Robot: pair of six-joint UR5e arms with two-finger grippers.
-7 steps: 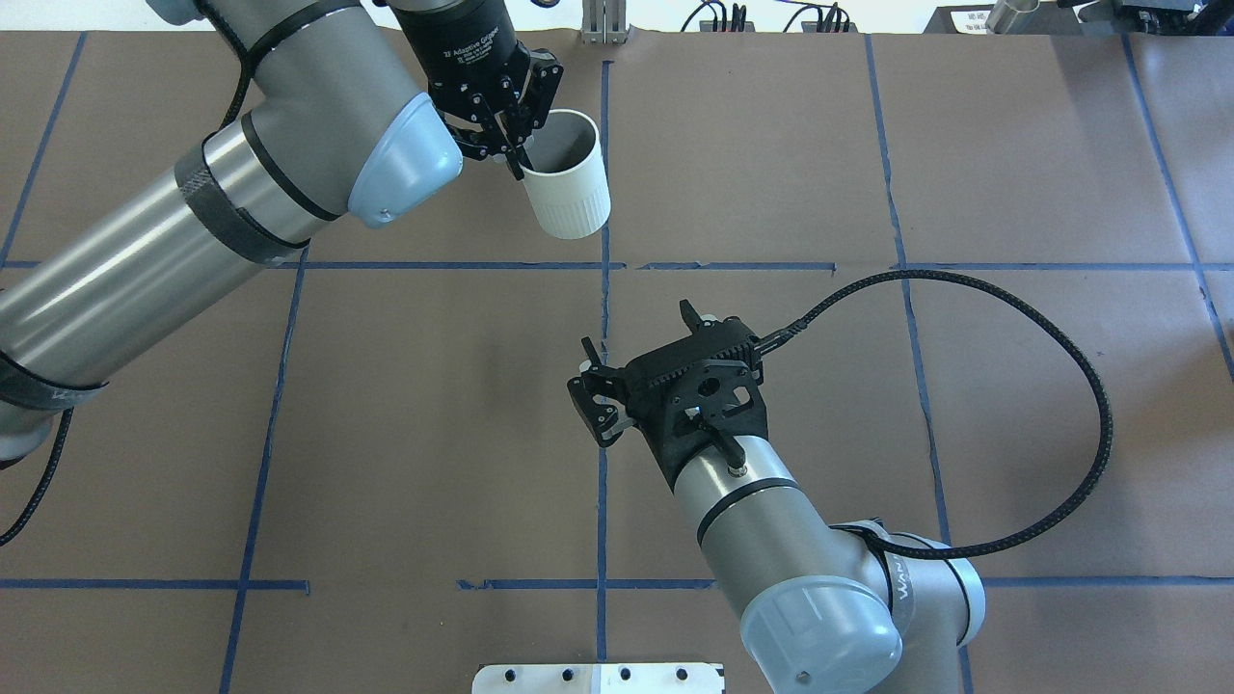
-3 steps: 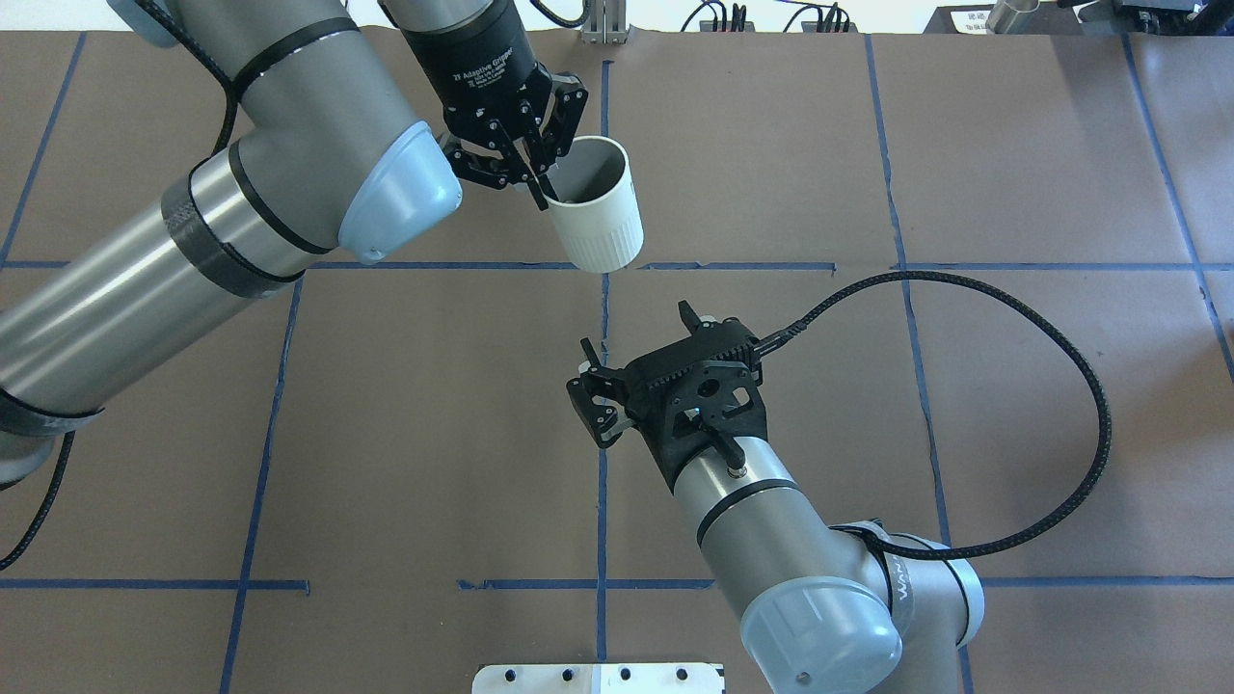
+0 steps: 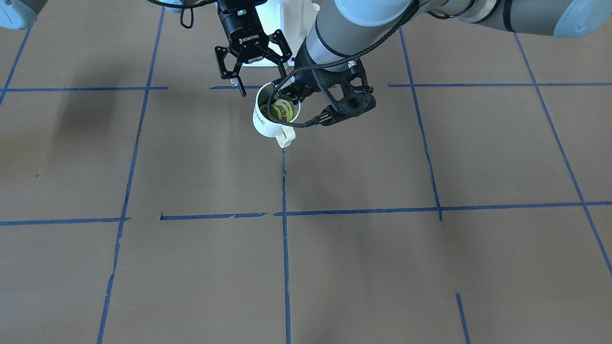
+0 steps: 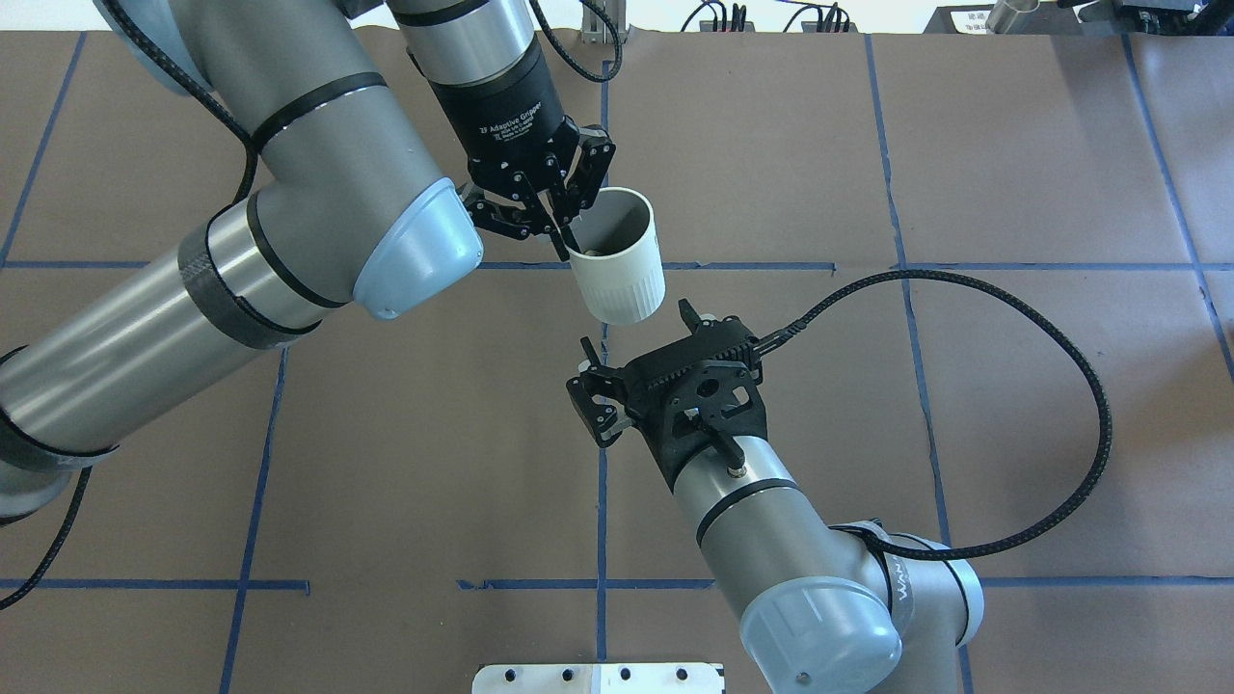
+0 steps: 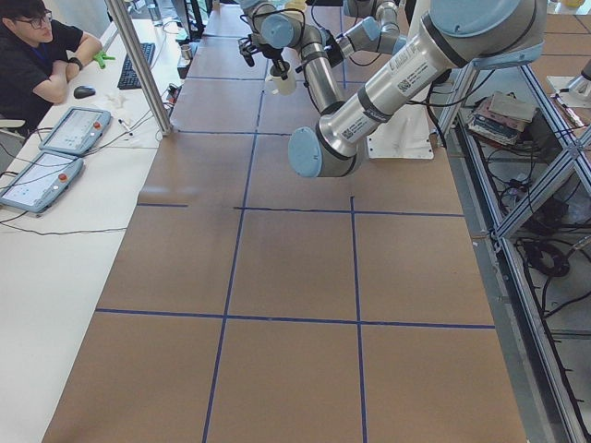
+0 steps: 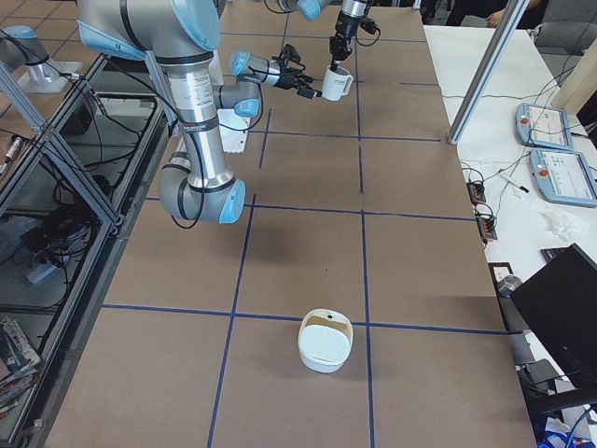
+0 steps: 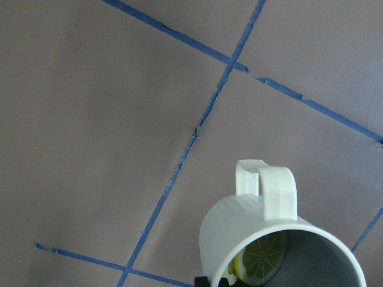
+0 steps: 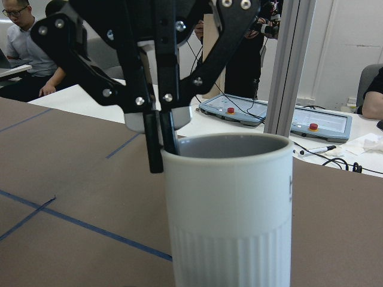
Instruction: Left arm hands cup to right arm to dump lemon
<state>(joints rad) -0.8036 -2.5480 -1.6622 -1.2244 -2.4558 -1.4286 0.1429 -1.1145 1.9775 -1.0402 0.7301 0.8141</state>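
Observation:
The white cup (image 4: 622,265) hangs above the table, pinched at its rim by my left gripper (image 4: 567,253), which is shut on it. In the front-facing view the cup (image 3: 266,123) has its handle towards the camera, and the lemon (image 3: 282,111) lies inside. The left wrist view shows the cup (image 7: 239,239) with the lemon (image 7: 263,263) in it. My right gripper (image 4: 636,330) is open just in front of the cup's base and not touching it. In the right wrist view the cup (image 8: 230,215) fills the frame close up, with the left gripper's fingers (image 8: 157,140) on its rim.
A white bowl (image 6: 325,341) sits on the brown table far towards the robot's right end. A white base plate (image 4: 598,678) lies at the near table edge. Operators and tablets (image 5: 74,129) are at a side desk. Blue tape lines cross the table.
My left arm has carried the cup to the right and nearer, up close to the open right gripper. The right arm has not moved.

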